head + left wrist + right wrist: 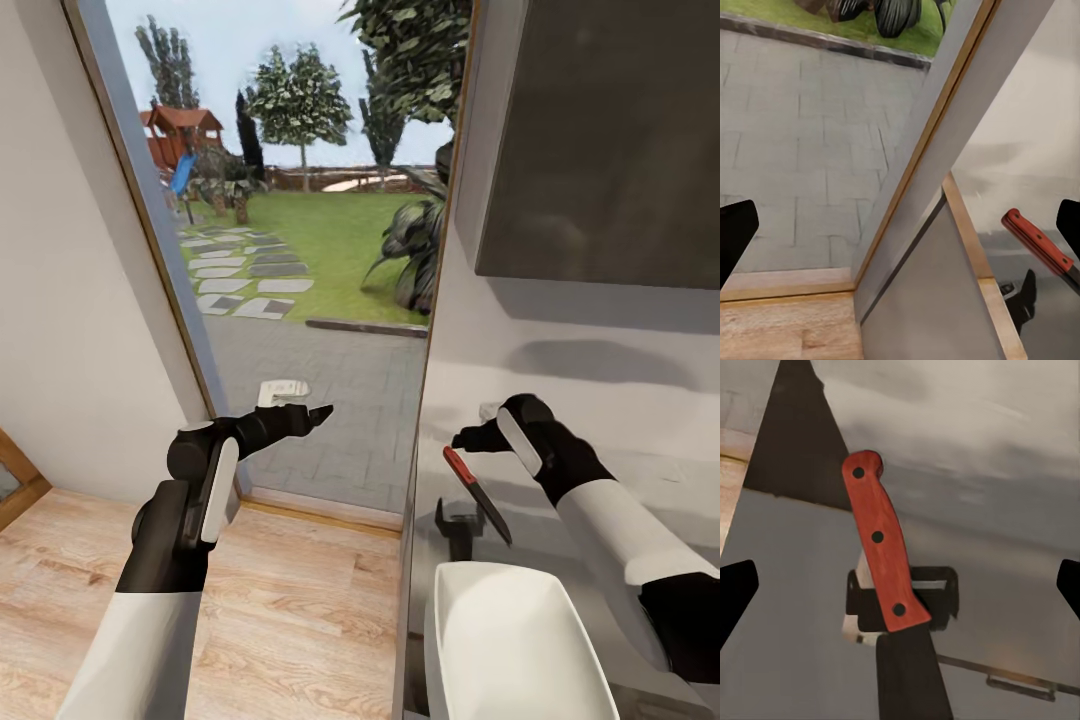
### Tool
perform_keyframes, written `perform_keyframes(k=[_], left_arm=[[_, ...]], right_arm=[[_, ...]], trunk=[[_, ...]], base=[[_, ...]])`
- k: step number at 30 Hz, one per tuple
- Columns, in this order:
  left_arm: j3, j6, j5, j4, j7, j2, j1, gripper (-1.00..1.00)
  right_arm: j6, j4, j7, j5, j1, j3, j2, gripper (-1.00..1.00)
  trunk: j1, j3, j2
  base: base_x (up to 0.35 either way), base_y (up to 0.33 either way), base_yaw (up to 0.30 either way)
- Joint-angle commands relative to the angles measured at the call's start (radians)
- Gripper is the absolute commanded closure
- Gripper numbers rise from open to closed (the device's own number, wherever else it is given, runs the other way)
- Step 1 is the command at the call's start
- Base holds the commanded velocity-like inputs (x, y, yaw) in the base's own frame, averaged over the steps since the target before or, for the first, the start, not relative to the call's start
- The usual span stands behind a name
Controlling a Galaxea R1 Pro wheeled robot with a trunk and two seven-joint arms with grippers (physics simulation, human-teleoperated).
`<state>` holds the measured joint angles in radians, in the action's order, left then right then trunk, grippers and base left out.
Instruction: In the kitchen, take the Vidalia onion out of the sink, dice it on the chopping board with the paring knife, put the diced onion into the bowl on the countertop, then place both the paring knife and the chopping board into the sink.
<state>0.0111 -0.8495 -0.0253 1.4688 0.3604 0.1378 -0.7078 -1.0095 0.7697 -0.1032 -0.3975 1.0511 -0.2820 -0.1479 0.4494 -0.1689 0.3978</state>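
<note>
Beyond a tall glass door (300,250) lie grey paving, a green lawn and trees, with pale wood flooring (300,620) at the robot's feet and a smooth grey, slightly reflective countertop (640,400) running along the wall at 3 o'clock. On that countertop, near its end at about 5 o'clock in the head view, sits a shallow white square bowl with rounded corners (515,645). Just past it, toward 12 o'clock, the slim paring knife with an orange-red riveted handle and dark pointed blade (478,495) appears tilted, handle end farther away, over the right gripper's dark reflection (458,528). The right gripper (470,437) hovers just beyond the knife's handle with its jaws spread wide, clear of it and holding nothing. The left gripper (315,415) reaches toward the door, jaws likewise wide apart and empty.
</note>
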Motion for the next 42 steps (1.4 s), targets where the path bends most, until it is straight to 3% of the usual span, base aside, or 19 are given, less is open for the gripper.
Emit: perform_keyframes(k=[1,15,42], left_arm=[[0.001,-0.006,-0.002,0.001,0.002,0.0,-0.001,-1.0],[0.001,-0.006,-0.002,0.001,0.002,0.001,-0.001,-1.0],[0.0,-0.006,-0.002,0.001,0.002,0.002,-0.002,-1.0]], right_arm=[[-0.002,-0.006,-0.01,-0.011,0.001,-0.006,-0.001,-1.0],[0.076,-0.047,-0.008,-0.011,0.001,-0.01,-0.001,-1.0],[0.083,-0.046,-0.007,-0.011,0.001,-0.011,-0.002,-1.0]], trunk=[[0.001,-0.002,0.002],[0.001,-0.002,0.002],[0.001,-0.042,0.002]], base=[[0.0,0.0,0.0],[0.0,0.0,0.0],[0.0,0.0,0.0]])
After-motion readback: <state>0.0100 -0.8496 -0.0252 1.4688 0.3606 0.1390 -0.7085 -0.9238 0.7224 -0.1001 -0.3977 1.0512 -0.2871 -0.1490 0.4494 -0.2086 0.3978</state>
